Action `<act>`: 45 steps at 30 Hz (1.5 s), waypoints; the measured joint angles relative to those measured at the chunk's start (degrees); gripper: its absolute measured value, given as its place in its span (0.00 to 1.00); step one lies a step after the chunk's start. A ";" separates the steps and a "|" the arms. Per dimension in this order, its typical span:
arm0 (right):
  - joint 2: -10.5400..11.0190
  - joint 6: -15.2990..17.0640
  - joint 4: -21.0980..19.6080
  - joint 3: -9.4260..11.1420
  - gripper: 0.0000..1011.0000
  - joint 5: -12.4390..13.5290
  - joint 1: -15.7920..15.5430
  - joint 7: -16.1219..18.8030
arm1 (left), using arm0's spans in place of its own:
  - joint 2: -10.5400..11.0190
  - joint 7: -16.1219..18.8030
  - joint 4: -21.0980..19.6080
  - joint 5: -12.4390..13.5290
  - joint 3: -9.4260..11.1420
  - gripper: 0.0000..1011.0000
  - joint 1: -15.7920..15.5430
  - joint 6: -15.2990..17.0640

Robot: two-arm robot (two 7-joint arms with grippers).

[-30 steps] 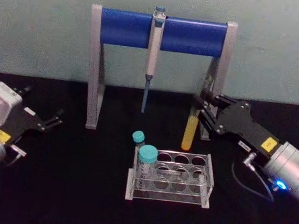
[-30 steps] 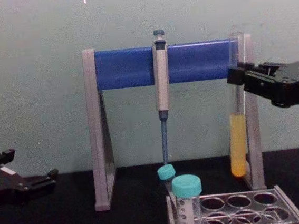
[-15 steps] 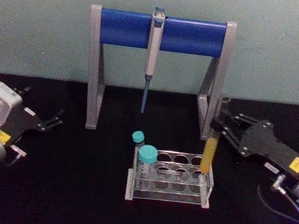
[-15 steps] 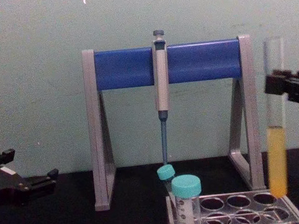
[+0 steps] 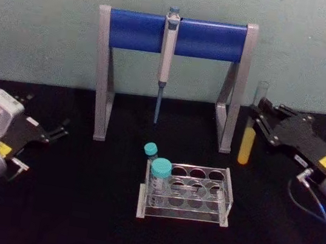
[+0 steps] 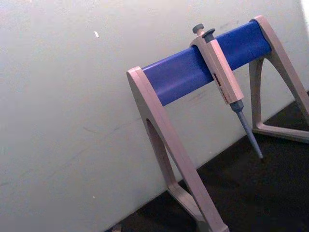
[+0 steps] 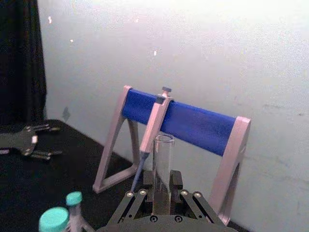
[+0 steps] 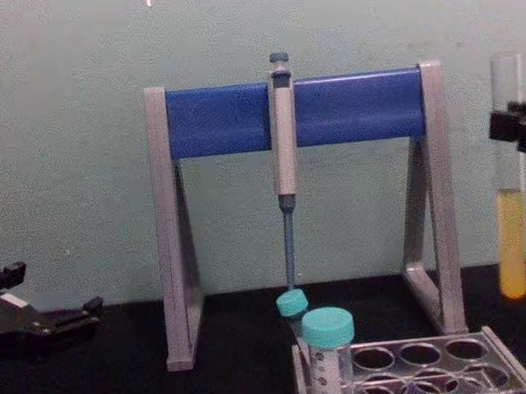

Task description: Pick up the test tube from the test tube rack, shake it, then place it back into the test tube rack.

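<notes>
Black tabletop runs under everything, and well to the left of the test tube rack I see the left gripper parked low, its fingers spread apart with nothing between them. Behind the rack rises the tall grey stand with its blue crossbar, and a pipette hangs from that bar, tip down, behind the rack's left end. Of the two teal-capped tubes at the rack's left end, the bigger stands upright and the smaller leans. To the right of the rack and behind its right end, the right gripper is clamped on the upper part of the test tube. I see the tube upright and out of the rack, off beyond its back right corner, with yellow liquid in its lower part and its open mouth above the fingers.
</notes>
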 joint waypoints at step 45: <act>0.90 3.75 1.26 -2.00 0.23 5.55 3.36 1.06 | 0.00 0.00 0.00 0.00 0.00 0.99 0.00 0.00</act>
